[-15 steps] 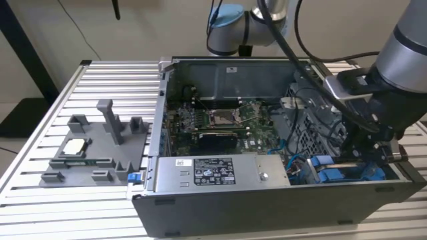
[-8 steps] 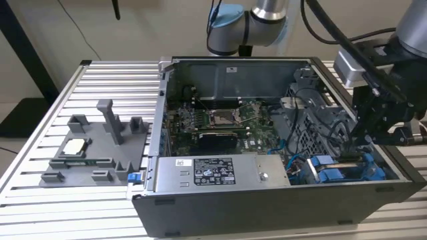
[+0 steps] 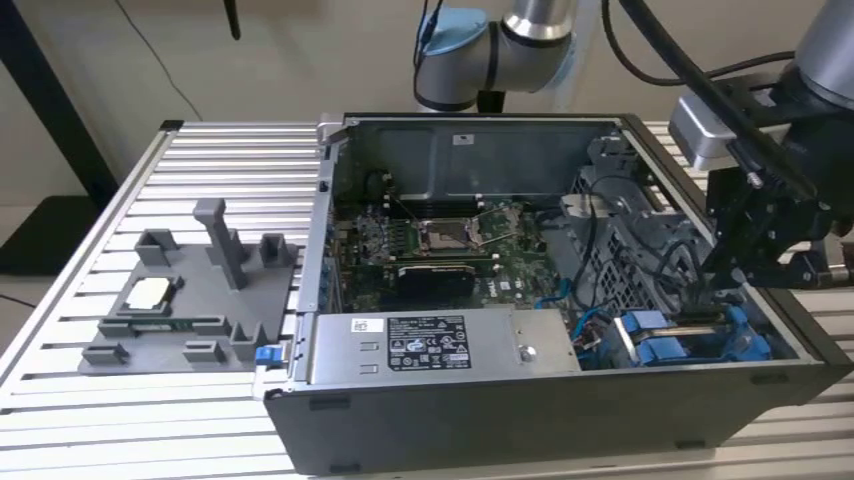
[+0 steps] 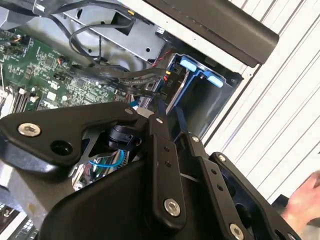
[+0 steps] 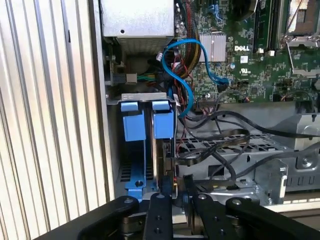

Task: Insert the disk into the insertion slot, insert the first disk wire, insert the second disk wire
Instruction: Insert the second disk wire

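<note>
Saw gripper (image 3: 707, 300) over insertion slot (image 5: 131, 175), at case's (image 3: 534, 420) four o'clock; fingers part open near disk (image 5: 163, 165) edge, disk seated upright.

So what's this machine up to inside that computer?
A robot arm has reached its tool into an open computer case lying on a slatted table. The tool is down at the drive bay with bright blue tabs, in the case's corner on the exterior view's right. The disk stands on edge in that bay, beside loose black cables and a blue cable.
</note>
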Controlling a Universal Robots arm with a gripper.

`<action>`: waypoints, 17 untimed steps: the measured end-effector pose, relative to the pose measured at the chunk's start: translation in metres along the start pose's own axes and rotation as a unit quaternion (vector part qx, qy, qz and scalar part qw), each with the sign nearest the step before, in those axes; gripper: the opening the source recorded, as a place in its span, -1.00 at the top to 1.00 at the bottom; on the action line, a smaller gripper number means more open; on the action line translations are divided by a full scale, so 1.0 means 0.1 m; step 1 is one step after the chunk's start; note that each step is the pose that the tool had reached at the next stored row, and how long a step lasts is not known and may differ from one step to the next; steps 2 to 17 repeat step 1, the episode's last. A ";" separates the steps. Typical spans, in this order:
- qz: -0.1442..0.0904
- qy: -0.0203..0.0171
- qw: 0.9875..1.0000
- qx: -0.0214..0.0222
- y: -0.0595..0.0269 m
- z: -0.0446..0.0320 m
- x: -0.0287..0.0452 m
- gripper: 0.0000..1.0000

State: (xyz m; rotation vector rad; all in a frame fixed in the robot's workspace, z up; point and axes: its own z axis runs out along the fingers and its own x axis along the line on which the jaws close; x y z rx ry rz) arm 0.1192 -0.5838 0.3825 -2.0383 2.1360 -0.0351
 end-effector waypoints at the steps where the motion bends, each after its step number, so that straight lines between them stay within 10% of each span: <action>1: 0.000 0.000 1.000 0.000 0.000 -0.001 0.000 0.52; 17: 0.000 0.000 1.000 0.000 0.000 -0.001 0.000 0.52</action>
